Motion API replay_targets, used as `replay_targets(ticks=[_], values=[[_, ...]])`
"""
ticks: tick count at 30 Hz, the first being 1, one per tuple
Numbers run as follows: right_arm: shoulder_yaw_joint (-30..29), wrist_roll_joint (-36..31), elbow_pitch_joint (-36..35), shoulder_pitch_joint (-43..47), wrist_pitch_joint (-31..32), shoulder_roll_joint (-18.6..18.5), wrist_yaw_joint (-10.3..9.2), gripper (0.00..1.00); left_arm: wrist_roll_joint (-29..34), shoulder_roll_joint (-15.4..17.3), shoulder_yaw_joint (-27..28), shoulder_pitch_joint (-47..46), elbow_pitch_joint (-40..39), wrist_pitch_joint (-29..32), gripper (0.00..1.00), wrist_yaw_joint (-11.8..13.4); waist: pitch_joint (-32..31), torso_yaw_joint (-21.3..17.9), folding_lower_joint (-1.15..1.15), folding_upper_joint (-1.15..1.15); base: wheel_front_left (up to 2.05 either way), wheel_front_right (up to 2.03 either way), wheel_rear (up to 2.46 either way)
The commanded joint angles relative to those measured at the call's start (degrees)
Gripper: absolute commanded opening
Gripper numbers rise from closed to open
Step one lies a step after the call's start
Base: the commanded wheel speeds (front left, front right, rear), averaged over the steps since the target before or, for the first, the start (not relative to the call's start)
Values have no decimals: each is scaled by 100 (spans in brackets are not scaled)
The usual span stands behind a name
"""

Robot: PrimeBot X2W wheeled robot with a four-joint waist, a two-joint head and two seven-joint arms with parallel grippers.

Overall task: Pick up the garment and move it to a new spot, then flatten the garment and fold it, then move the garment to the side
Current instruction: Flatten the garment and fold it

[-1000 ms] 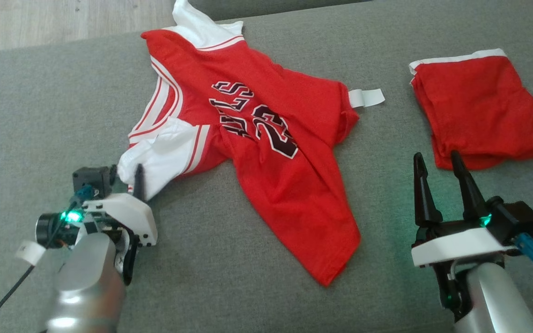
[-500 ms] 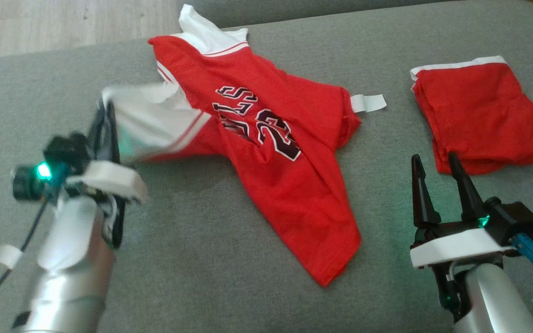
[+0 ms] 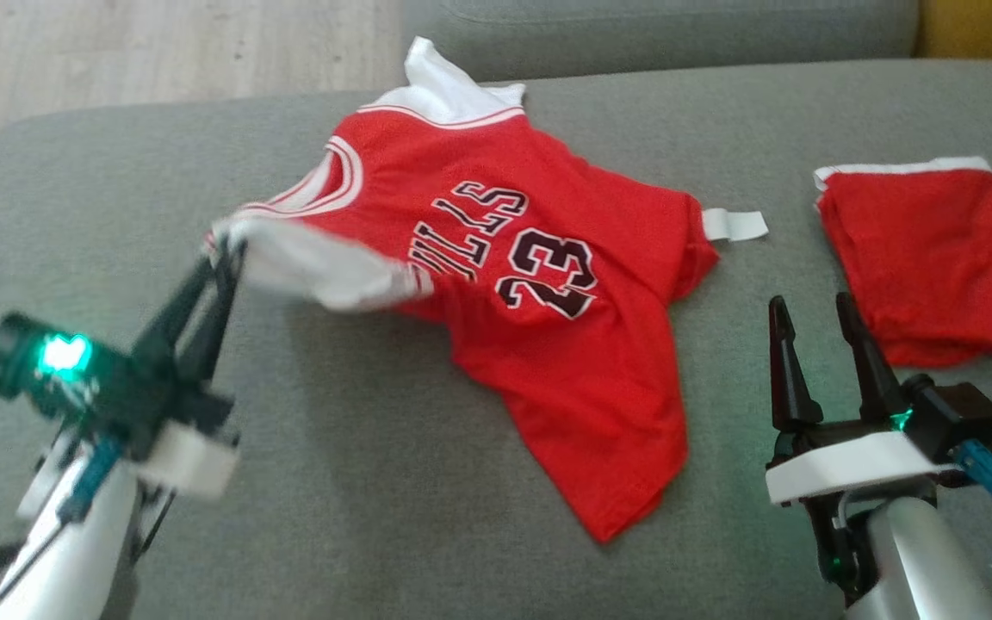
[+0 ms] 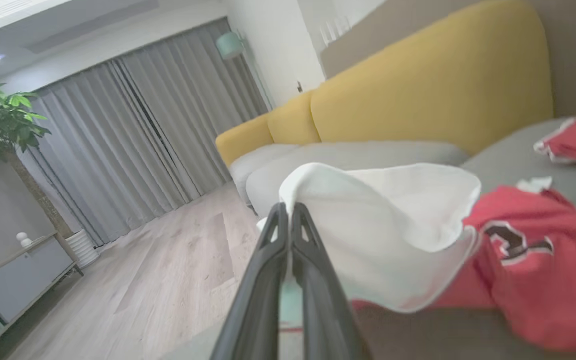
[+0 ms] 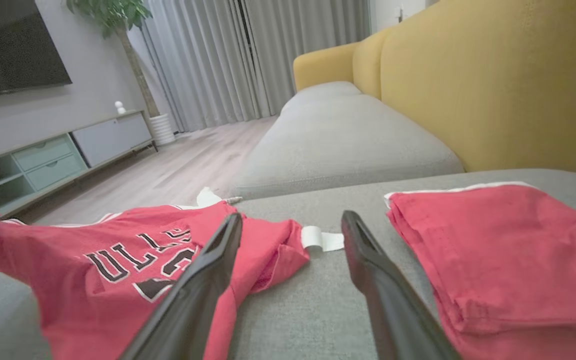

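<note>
Jersey (image 3: 548,293): on the grey couch (image 3: 375,482), mostly flat, white sleeve (image 3: 315,267) lifted off the cushion at the tips of the left pincer (image 3: 225,250). Right pincer (image 3: 819,323) parted, empty, hovering right of the hem; folded red shorts (image 3: 935,258) just beyond its tips.

Left wrist: fingers (image 4: 273,270) pressed together, sleeve edge (image 4: 368,220) pinched at the very tips, red body trailing right. Thin grip, likely to slip under a jerk; best to pull slow, low and outward.

Right wrist: fingers (image 5: 208,280) wide apart, nothing between; jersey ahead-left, shorts ahead-right. Worth pinning the far side to spread evenly, clear of the shorts.
</note>
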Motion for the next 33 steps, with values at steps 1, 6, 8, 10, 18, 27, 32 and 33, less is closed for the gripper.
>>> replay_targets(ticks=[1, 6, 8, 10, 18, 27, 32, 33], values=[[147, 61, -136, -21, -60, 2, 39, 100, 208, 529, 31, -6, -242, -28, 0, -52, -106, 140, 0, 0, 0, 0, 0], [204, 83, -84, 16, -60, 2, 39, 100, 592, 1257, -456, 388, -183, -29, 0, -103, -190, 291, 0, 0, 0, 0, 0], [216, 88, -67, 21, -60, 2, 39, 100, 645, 1422, -562, 472, -64, -29, 0, -108, -218, 325, 0, 0, 0, 0, 0], [225, 88, -60, 23, -60, 2, 39, 100, 666, 1494, -589, 515, 37, -29, 0, -107, -231, 334, 0, 0, 0, 0, 0], [246, 83, -7, 40, -60, 2, 39, 100, 445, 1344, -314, 549, 951, -29, 100, 440, -322, 358, 0, 0, 0, 0, 0], [222, 66, -31, 30, -60, 2, 39, 100, -863, 243, 785, 420, -212, -29, 100, 1140, -360, 347, 0, 0, 0, 0, 0], [173, 61, -84, -2, -60, 2, 39, 100, -1357, -459, 1197, 583, -897, -29, 100, 1048, -355, 288, 0, 0, 0, 0, 0], [169, 64, -96, -8, -60, 2, 39, 100, -1423, -618, 1258, 628, -983, -29, 100, 1024, -353, 275, 0, 0, 0, 0, 0]])
